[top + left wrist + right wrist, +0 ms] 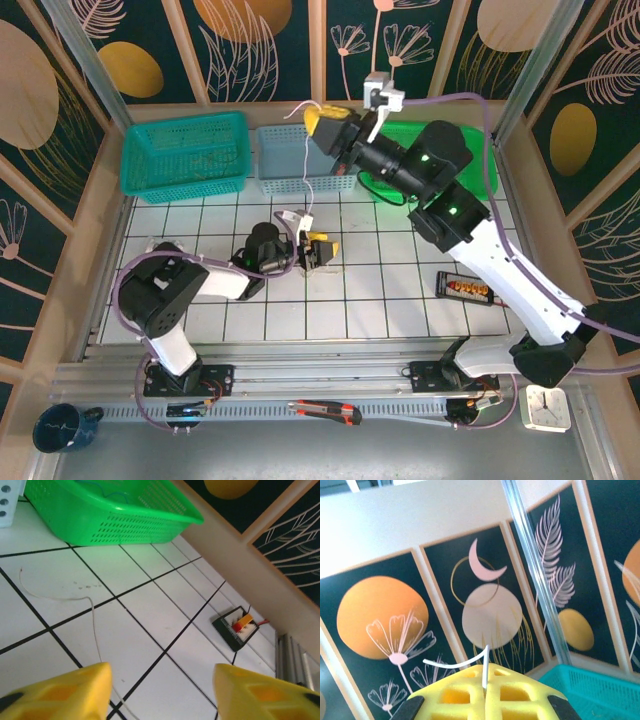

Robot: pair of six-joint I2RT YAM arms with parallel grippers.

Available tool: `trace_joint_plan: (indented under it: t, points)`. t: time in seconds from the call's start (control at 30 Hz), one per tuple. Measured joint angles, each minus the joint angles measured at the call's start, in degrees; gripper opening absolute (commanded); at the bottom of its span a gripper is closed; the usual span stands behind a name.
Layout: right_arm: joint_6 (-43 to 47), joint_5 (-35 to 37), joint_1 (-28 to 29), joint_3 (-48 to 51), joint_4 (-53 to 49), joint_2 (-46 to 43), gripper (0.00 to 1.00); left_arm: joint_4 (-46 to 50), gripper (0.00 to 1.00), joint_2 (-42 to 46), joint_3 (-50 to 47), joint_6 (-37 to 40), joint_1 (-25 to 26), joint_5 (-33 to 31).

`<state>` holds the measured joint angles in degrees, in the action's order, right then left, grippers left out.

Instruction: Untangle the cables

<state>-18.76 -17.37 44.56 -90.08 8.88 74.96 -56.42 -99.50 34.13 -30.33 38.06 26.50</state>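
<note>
while the right claw (485, 674) holds one white cable (304, 170) clamped high, left claw (160, 675) gapes empty; untangling likely midway.

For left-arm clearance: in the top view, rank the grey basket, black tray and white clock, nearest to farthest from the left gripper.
1. Grey basket, at the far edge just beyond the left gripper.
2. Black tray, off to its right on the tiles.
3. White clock, at the near right corner.
</note>
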Motion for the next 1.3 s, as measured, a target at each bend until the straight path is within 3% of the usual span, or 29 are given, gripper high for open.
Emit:
trace_joint_plan:
  t: [0.17, 0.47, 0.57, 0.9, 1.13, 1.3]
  points:
    - [-1.11, -0.63, -5.03, -6.71, 1.22, 0.87, 0.0, -2.25, 0.39, -1.2, -2.25, -0.87, 0.0, 0.0]
    - [-4.55, -1.46, -12.04, -16.68, 4.17, 4.04, 0.0, -4.2, 0.37, -1.49, -7.19, -1.05, 0.0, -0.37]
    - [-5.42, -1.88, -12.66, -17.44, 4.37, 4.92, 0.0, -4.52, 0.45, -1.44, -7.96, -1.27, 0.0, -0.59]
    - [-5.92, -1.68, -16.44, -12.83, 5.42, 6.71, 0.0, -2.97, 0.97, 6.91, -8.15, -3.28, 0.0, -3.89]
    - [-7.58, -2.25, -18.58, -11.45, 7.23, 14.4, 0.0, 2.93, 0.99, 16.68, -8.15, -6.14, 0.0, -11.52]
    - [-8.92, -4.09, -20.2, -14.73, 7.65, 24.35, 0.0, 11.74, 0.99, 24.72, -7.74, -9.14, 0.0, -20.98]
